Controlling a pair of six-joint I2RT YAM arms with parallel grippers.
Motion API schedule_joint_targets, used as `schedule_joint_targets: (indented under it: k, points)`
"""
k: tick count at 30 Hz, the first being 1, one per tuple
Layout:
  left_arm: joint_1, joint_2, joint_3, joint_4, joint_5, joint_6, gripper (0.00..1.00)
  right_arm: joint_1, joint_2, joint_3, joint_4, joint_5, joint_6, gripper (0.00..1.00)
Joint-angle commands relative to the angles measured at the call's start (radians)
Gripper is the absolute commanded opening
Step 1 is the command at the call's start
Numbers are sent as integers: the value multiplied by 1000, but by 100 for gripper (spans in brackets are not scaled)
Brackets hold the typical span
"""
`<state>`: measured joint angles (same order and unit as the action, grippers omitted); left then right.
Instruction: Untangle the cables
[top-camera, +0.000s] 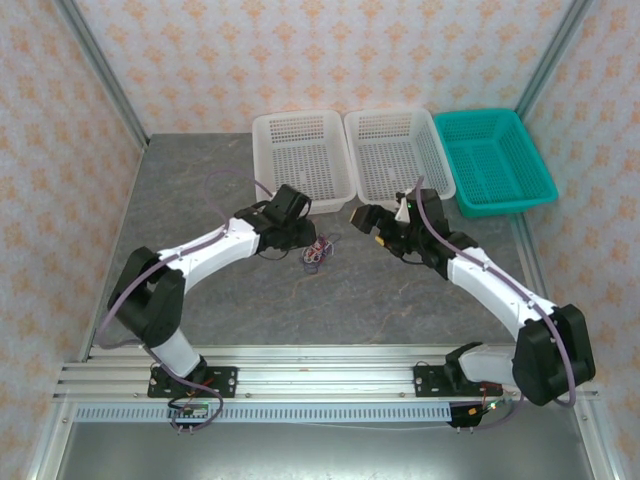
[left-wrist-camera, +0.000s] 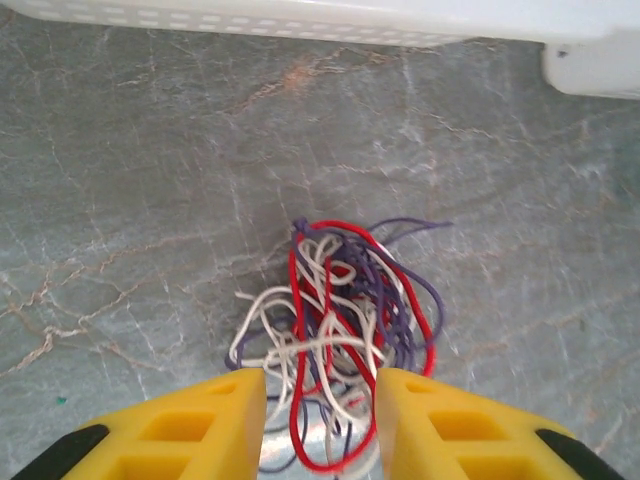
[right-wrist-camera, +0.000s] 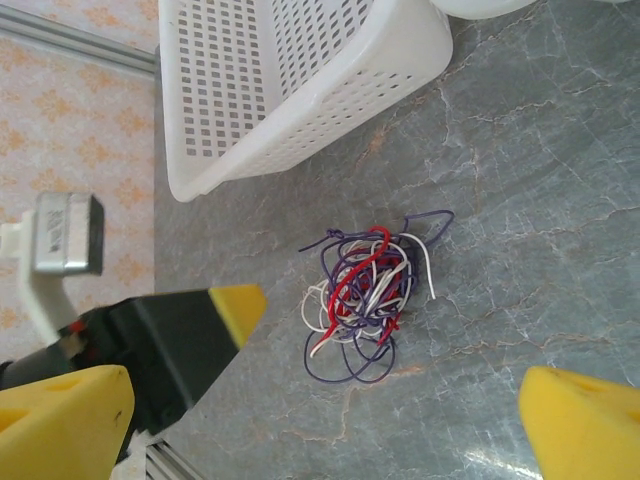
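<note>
The cables (top-camera: 318, 252) are a small knot of thin purple, white and red wires on the grey table, just in front of the white baskets. In the left wrist view the cables (left-wrist-camera: 340, 320) lie at the tips of my left gripper (left-wrist-camera: 320, 400), which is open, and several strands run into the gap between its yellow fingers (left-wrist-camera: 215, 420). My left gripper (top-camera: 300, 238) sits just left of the knot. My right gripper (top-camera: 358, 216) hovers up and to the right of it. It is wide open (right-wrist-camera: 322, 390), with the cables (right-wrist-camera: 365, 295) lying ahead of it, untouched.
Two white perforated baskets (top-camera: 262, 160) (top-camera: 440, 160) and a teal basket (top-camera: 535, 165) stand in a row behind the knot. The nearest white basket (right-wrist-camera: 280, 80) is close to the cables. Bare grey table lies in front of the knot.
</note>
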<state>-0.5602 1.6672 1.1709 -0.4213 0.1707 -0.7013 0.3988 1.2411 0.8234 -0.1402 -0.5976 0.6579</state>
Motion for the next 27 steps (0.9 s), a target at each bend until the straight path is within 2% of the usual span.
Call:
schedule_joint_targets:
  k: [1,10,14,19,24,27]
  points:
    - [18,72,70,48,-16,-31,35,5,-51,-20,-22,34,1,99]
    - [34,154,91,67,-86,-47,32,5,-84,-9,-65,58,-9,99]
    - [52,163,77,97,-64,-56,28,5,-86,-1,-69,63,-10,99]
    - [59,176,69,129,-32,-52,19,5,-83,0,-68,70,-1,99]
    - [62,186,60,160,8,-53,20,5,-84,-1,-65,74,8,99]
    - [61,190,56,169,29,-53,29,7,-84,-5,-61,76,10,99]
